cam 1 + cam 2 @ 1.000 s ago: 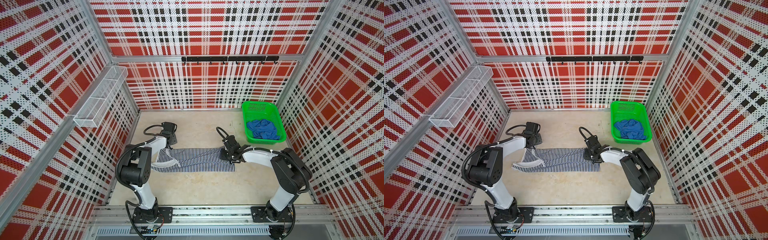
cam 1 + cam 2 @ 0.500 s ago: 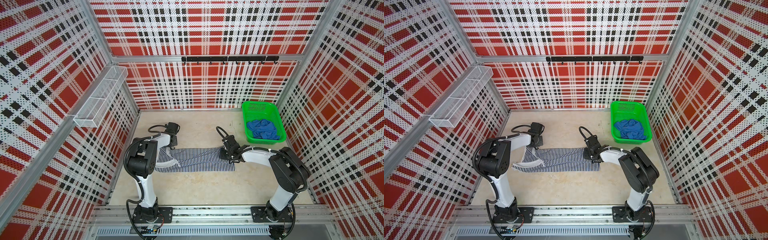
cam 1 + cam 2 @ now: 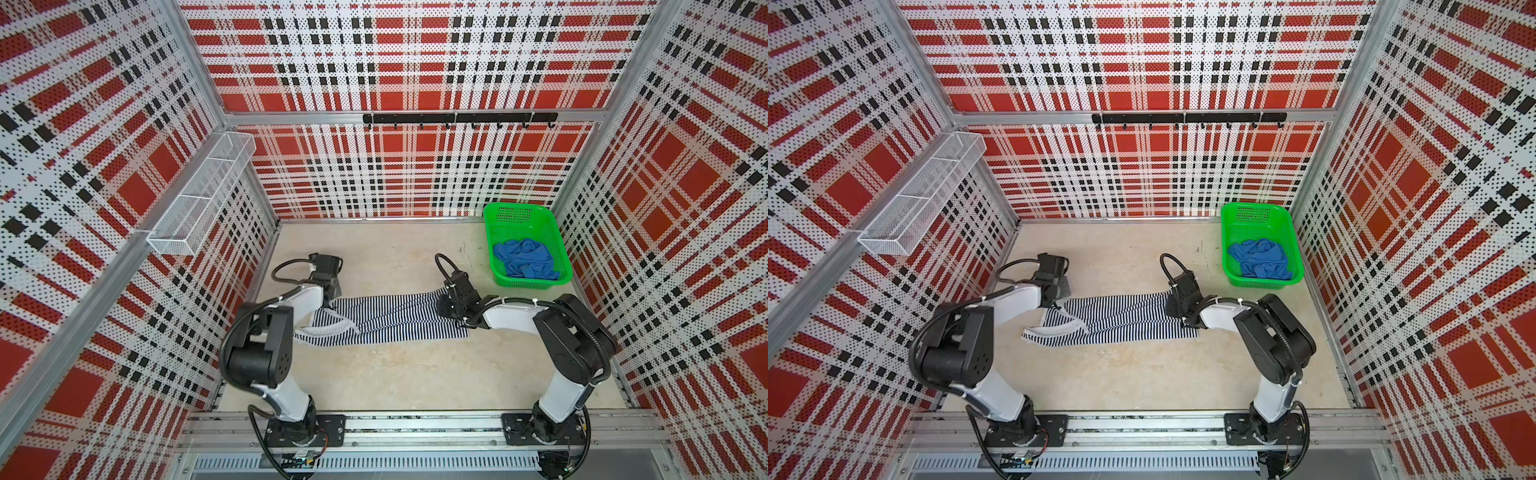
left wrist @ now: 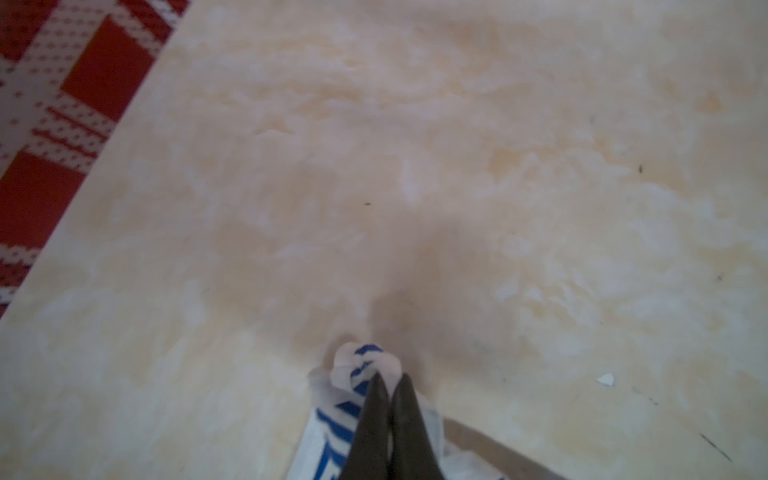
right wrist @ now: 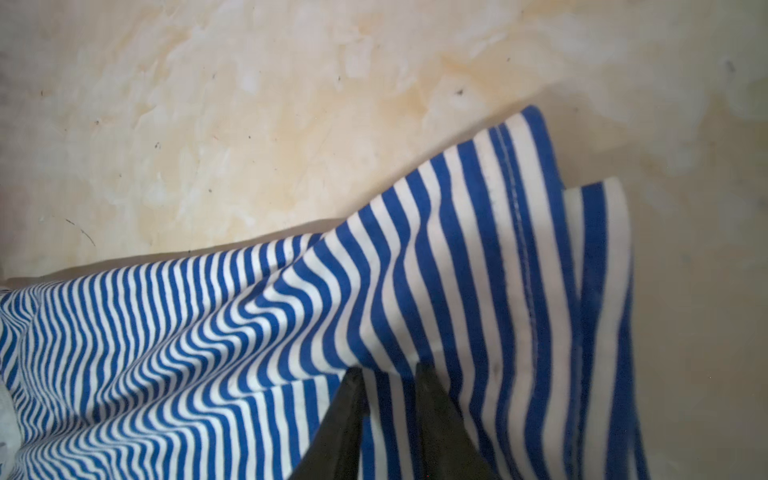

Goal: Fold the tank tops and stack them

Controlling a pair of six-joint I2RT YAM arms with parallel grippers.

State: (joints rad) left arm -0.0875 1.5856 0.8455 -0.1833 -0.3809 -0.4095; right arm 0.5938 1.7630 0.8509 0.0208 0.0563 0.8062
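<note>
- Nearest the arm bases, the table (image 3: 395, 374) is bare. No folded pile lies on it, so I judge the task to be on its first garment.
- Beyond that bare strip, the striped tank top (image 3: 386, 318) lies across the middle of the table. It is spread long from side to side, with straps and white-trimmed neckline toward the left arm and hem toward the right arm.
- The left gripper (image 4: 388, 380) is at the far strap end. In the left wrist view its fingers are pressed together on a small bunch of white-and-striped cloth.
- The right gripper (image 5: 388, 376) is at the far hem corner. In the right wrist view, striped cloth tents up into the narrow gap between its fingers. It seems pinched there, though the contact sits at the frame's edge and is hard to make out.
- Step in hand, as I judge it: the top is already folded lengthwise, and the left gripper is pulling the far strap outward to straighten it while the right stays at the hem.
- The next move calls for letting go with both grippers, leaving the top lying flat in place, then taking hold again. An uneven pull would likely skew the fold or drag the loose strap.
- Farthest back, in the right rear corner, the green basket (image 3: 534, 283) holds the blue tank top (image 3: 524, 262). It is crumpled, well apart from both grippers, and not yet folded.
</note>
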